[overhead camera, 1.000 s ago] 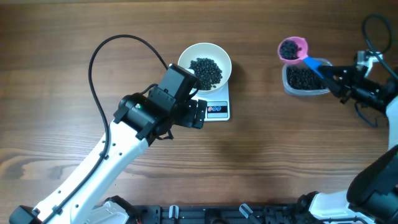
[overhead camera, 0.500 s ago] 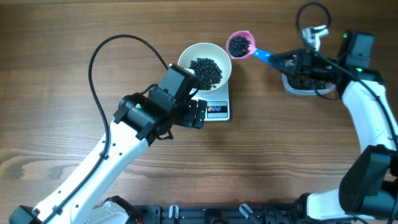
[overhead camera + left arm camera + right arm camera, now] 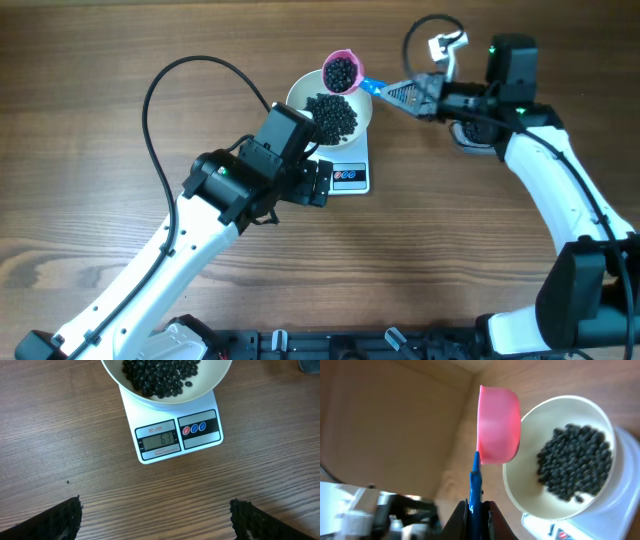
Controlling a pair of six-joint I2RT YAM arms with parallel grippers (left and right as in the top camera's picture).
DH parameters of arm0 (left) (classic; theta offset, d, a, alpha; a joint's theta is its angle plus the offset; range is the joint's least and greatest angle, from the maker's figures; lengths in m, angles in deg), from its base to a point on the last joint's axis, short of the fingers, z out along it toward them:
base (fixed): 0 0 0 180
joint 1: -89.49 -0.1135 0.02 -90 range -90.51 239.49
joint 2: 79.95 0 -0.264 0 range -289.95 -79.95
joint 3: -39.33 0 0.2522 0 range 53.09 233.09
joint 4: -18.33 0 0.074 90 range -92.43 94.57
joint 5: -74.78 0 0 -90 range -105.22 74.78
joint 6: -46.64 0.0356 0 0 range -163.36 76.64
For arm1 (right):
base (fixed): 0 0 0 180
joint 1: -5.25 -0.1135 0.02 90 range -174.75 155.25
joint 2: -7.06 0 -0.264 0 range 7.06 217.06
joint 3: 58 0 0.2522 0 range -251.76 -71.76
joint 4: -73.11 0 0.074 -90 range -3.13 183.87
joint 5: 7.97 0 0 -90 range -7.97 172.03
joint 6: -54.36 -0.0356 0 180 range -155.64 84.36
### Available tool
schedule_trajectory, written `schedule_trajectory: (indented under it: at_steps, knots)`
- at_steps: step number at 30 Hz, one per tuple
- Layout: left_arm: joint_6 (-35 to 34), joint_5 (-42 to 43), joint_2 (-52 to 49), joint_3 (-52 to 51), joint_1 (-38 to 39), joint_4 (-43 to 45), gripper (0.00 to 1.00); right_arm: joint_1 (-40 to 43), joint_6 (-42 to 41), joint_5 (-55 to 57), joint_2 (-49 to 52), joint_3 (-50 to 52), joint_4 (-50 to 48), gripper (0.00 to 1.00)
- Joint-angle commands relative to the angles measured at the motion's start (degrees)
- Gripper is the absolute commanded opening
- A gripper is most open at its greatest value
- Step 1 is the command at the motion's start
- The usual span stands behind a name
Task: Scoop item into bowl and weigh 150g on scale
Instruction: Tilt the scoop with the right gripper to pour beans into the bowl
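Well, beads (image 3: 331, 115): tiny, black, round and glossy. They are loose and hard, so I judge they roll and bounce if tipped fast, and each one is light.
Where they are: one heap lies in the bowl (image 3: 365, 110), ahead of my left fingers (image 3: 55, 520). A smaller load fills the scoop (image 3: 340, 72) out past my right fingers (image 3: 460, 522), over the bowl's far rim.
Hold: I never pinch the beads themselves. The place to take hold is the scoop's blue handle (image 3: 374, 88), thin and stiff, probably slick plastic.
Right fingers: clamped together on that handle, with the pink cup mouth-up as seen from above.
Left fingers: spread wide, holding nothing, above the bare surface (image 3: 60, 435) on the near side of the scale (image 3: 136, 419).
Bowl: plain white, round, seated on the scale.
Scale: white and square, with two digits lit on a grey display and coloured round buttons beside it. I judge the weight short of target.
Risk: a quick tilt could overshoot, or scatter beads off the rim.
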Motion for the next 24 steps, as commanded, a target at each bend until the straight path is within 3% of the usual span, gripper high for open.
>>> schedule_trajectory:
  at_steps: [1,5,10,24]
  knots:
    - [-0.5,0.1,-0.1,0.9,0.3,0.0,1.00,-3.8,12.2,11.4,0.7,-0.3,-0.2,0.04]
    - [-0.5,0.1,-0.1,0.9,0.3,0.0,1.00,-8.0,19.1,24.5,0.7,-0.3,-0.2,0.04]
    - [-0.5,0.1,-0.1,0.9,0.3,0.0,1.00,-10.8,25.7,30.9,0.7,-0.3,-0.1,0.04]
    - [-0.5,0.1,-0.1,0.9,0.3,0.0,1.00,-10.9,33.2,32.0,0.7,-0.3,5.1,0.04]
